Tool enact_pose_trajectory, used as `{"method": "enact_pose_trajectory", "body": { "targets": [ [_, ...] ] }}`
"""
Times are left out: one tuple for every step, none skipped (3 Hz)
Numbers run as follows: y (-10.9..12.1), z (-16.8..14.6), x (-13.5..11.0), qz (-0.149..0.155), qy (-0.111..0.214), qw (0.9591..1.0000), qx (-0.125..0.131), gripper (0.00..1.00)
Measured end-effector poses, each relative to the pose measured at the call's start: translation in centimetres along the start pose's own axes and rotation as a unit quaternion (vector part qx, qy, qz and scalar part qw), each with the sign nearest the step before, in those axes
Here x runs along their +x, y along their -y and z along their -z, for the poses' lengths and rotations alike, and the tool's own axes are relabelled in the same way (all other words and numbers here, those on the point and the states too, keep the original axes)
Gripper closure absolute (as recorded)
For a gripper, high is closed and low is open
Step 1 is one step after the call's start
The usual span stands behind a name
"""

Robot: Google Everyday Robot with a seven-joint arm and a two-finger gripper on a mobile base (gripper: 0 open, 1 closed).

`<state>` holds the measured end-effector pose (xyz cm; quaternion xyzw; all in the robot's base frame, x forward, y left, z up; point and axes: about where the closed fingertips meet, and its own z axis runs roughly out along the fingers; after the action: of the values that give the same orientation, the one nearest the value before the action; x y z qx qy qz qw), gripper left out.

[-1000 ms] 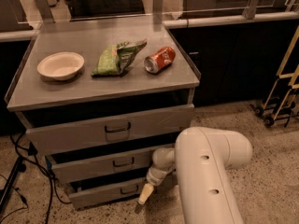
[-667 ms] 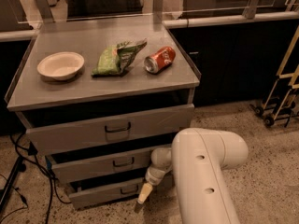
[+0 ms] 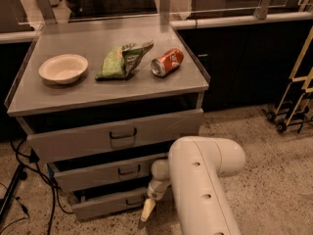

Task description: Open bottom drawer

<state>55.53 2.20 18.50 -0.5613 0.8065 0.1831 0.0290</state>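
1. Speckled floor [image 3: 274, 190] runs along the bottom of the frame, with cables [image 3: 29, 165] at lower left.
2. Grey cabinet [image 3: 98, 89] stands centre left. On its top, from left, are a bowl [image 3: 63, 67], a green bag [image 3: 122, 60] and a can [image 3: 167, 61] on its side.
3. Of three drawer fronts, each with a dark gap above, the bottom drawer [image 3: 102, 207] is lowest, at lower centre left.
4. Gripper [image 3: 145, 210] hangs at lower centre, in front of that drawer, just right of its handle. I cannot tell whether it is open or closed.
5. White arm [image 3: 205, 180] fills the lower centre right.

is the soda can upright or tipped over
Tipped over: the red soda can lies on its side on the cabinet top, silver end toward the camera. The hand is low by the bottom drawer.
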Motion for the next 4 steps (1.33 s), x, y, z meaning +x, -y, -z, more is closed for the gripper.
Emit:
{"method": "enact_pose_trajectory", "body": {
  "targets": [
    [0.0, 0.0, 0.0, 0.000, 0.000, 1.0000, 0.000, 0.00],
    [-2.5, 1.3, 1.0, -0.005, -0.005, 1.0000, -0.007, 0.00],
    [-4.6, 7.5, 0.7, -0.048, 0.027, 0.9983, 0.020, 0.00],
    [-8.5, 13.9, 1.3, -0.091, 0.041, 0.9945, 0.033, 0.00]
  ]
}}
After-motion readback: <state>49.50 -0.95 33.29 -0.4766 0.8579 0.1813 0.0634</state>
